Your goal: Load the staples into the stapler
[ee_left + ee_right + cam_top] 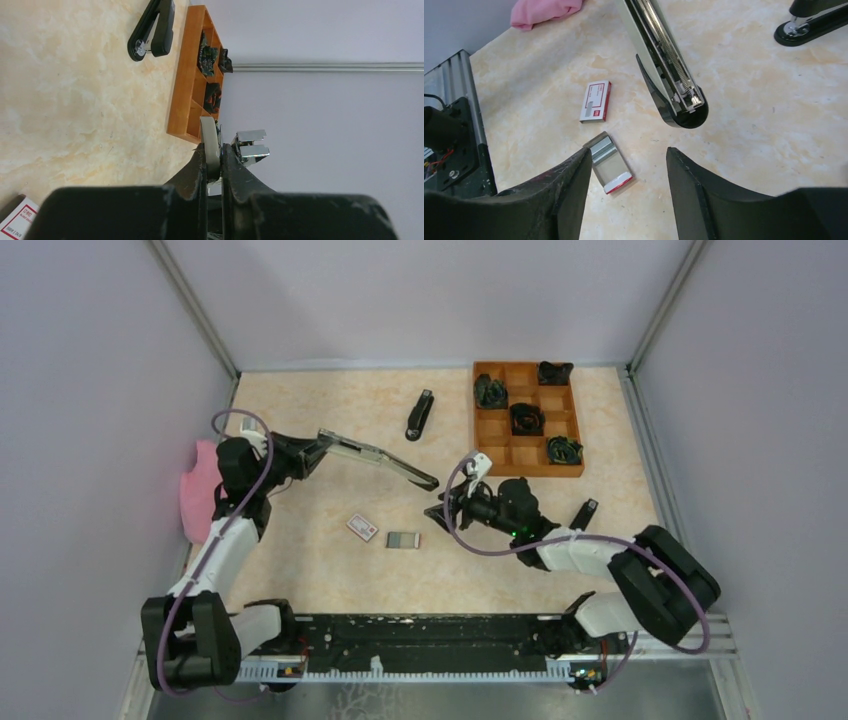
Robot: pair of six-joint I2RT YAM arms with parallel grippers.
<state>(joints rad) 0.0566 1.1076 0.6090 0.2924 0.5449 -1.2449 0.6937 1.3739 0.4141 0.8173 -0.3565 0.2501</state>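
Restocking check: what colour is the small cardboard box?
The box is white with red; right wrist view shows it best.

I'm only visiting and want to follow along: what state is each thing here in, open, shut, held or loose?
open stapler: swung open, magazine exposed, held at one end.
left gripper: shut on the open stapler.
right gripper: open, empty.
staples: loose on the table, not loaded.
staple box: flat on the table.
black stapler: closed, on the table.

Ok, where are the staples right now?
In the top view the staples lie on the table near its middle, just right of their white-and-red box and just left of the open right end effector.
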